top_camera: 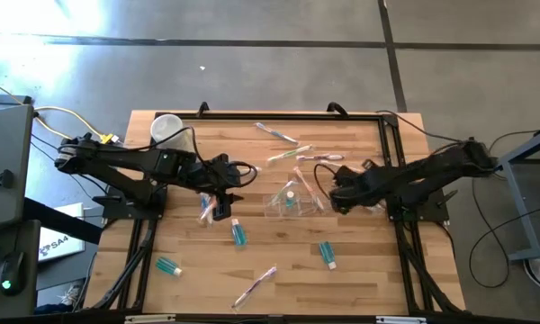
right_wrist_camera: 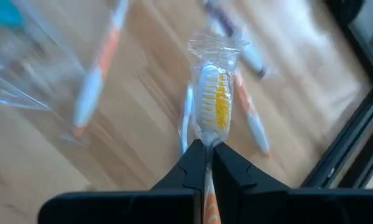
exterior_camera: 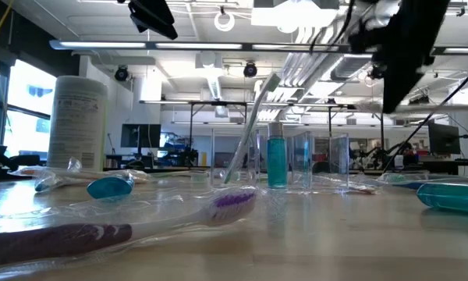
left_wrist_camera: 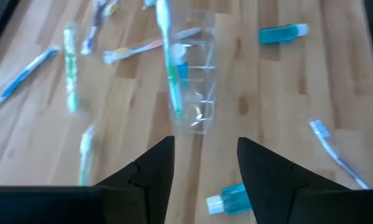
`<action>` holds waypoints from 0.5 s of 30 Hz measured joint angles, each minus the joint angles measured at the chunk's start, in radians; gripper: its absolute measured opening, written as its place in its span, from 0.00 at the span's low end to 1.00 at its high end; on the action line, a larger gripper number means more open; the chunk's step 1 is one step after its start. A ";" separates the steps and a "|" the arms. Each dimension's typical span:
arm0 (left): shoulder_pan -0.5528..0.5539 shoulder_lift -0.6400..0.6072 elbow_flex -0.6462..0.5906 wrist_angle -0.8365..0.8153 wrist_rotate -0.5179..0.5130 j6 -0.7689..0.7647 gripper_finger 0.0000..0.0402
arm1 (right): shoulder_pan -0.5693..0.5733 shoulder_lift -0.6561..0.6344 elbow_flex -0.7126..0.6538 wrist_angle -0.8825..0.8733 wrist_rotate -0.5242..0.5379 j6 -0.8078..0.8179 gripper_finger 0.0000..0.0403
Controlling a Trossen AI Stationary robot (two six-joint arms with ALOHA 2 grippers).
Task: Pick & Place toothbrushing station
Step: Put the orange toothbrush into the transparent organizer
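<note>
Clear station (top_camera: 289, 202) stands mid-counter (top_camera: 360, 270), between both arms. Low view reveals a green brush (exterior_camera: 248, 129) and teal tube (exterior_camera: 276, 161) inside. Right fingers (right_wrist_camera: 206, 151) pinch an orange brush (right_wrist_camera: 214, 104), seen only by the wrist; left fingers (left_wrist_camera: 205, 152) are spread, empty.

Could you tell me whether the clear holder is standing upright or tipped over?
Upright: in the low view the clear holder stands level, toothbrush leaning inside.
</note>
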 joint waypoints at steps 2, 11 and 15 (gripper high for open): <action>0.000 -0.002 0.000 -0.019 -0.011 0.000 0.43 | 0.061 -0.067 0.009 -0.017 0.053 0.044 0.02; -0.007 -0.002 0.000 -0.037 -0.060 0.012 0.43 | 0.352 -0.324 -0.121 0.245 0.482 0.105 0.01; -0.036 -0.002 -0.026 0.073 -0.058 0.069 0.43 | 0.404 -0.350 -0.278 0.633 0.649 -0.126 0.01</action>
